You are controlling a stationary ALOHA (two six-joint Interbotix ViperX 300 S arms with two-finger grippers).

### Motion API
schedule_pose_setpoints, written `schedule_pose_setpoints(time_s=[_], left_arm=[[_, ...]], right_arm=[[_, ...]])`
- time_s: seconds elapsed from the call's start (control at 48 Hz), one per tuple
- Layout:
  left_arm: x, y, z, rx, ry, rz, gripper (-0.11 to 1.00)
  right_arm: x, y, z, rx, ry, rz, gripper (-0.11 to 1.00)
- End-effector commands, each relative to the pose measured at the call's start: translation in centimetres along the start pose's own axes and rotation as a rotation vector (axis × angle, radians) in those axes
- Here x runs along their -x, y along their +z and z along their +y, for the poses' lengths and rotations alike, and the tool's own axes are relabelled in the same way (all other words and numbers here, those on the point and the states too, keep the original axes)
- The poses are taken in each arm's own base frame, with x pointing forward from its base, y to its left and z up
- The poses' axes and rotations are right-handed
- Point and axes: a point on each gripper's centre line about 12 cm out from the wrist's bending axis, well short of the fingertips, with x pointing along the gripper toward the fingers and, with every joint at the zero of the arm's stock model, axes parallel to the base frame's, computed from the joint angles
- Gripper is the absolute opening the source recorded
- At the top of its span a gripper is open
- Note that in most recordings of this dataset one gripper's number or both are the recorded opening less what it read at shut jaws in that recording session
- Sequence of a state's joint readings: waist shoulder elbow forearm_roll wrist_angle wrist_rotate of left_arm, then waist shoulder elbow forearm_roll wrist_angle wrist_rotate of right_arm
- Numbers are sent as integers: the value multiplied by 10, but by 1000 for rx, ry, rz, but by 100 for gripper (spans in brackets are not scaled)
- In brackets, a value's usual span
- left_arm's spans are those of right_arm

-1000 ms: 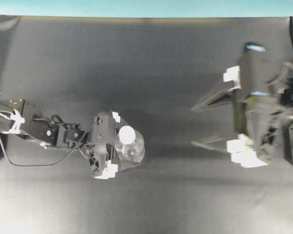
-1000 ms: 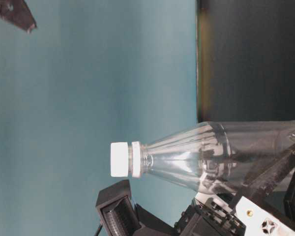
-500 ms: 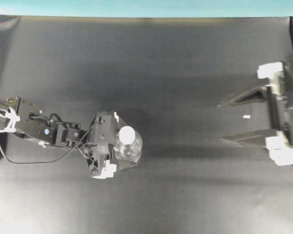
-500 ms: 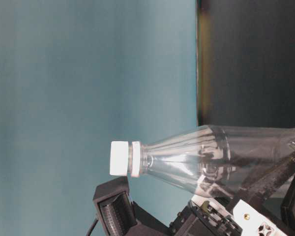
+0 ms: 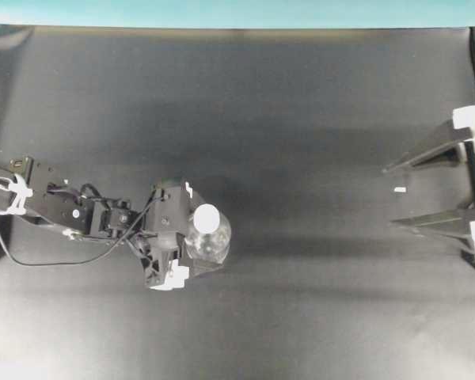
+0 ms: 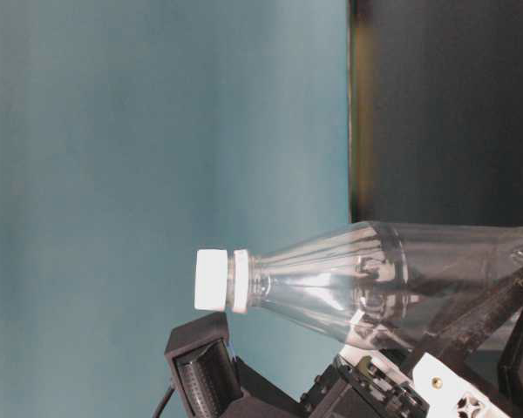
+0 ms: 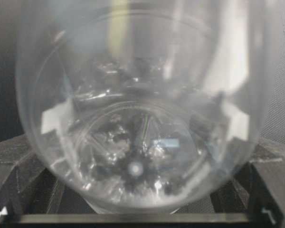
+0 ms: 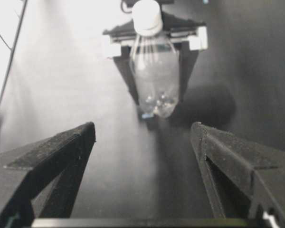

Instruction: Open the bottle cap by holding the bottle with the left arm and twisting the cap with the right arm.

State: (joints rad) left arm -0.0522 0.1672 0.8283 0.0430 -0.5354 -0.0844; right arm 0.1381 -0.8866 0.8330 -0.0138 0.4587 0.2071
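The clear bottle (image 5: 218, 247) stands on the black table, leaning slightly, with its white bottle cap (image 5: 207, 218) on top. My left gripper (image 5: 199, 233) is open around the body, and its dark fingers (image 5: 175, 275) stand wider apart than the bottle. In the left wrist view the bottle (image 7: 137, 118) fills the picture between the two fingers (image 7: 19, 175). My right gripper (image 5: 389, 197) is open and empty at the far right edge, well away from the cap. From its wrist view the bottle (image 8: 154, 76) and cap (image 8: 147, 16) are far ahead of the right gripper (image 8: 142, 127).
A tiny white tape mark (image 5: 399, 190) lies on the table between the right gripper's fingers. A teal wall (image 5: 237, 12) borders the far edge. Bare black table (image 5: 301, 158) stretches between the two arms. The left arm's cables (image 5: 32, 261) trail to the left edge.
My right gripper has drawn back to the right edge, still open. The left arm and bottle shifted very slightly at first, then stayed still.
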Motion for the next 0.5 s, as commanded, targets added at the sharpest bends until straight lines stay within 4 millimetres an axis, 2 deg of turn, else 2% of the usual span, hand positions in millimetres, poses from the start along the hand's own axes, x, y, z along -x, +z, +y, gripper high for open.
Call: schedule_pose_setpoints(time_s=[0.0, 0.167, 0.479], left_arm=[[1, 8, -2, -3, -6, -26, 95], [1, 7, -2, -1, -6, -23, 95], [1, 8, -1, -1, -4, -24, 94]], right_arm=[[5, 1, 1, -9, 6, -24, 78], [12, -10, -2, -10, 8, -28, 78], [13, -21, -4, -12, 5, -18, 78]])
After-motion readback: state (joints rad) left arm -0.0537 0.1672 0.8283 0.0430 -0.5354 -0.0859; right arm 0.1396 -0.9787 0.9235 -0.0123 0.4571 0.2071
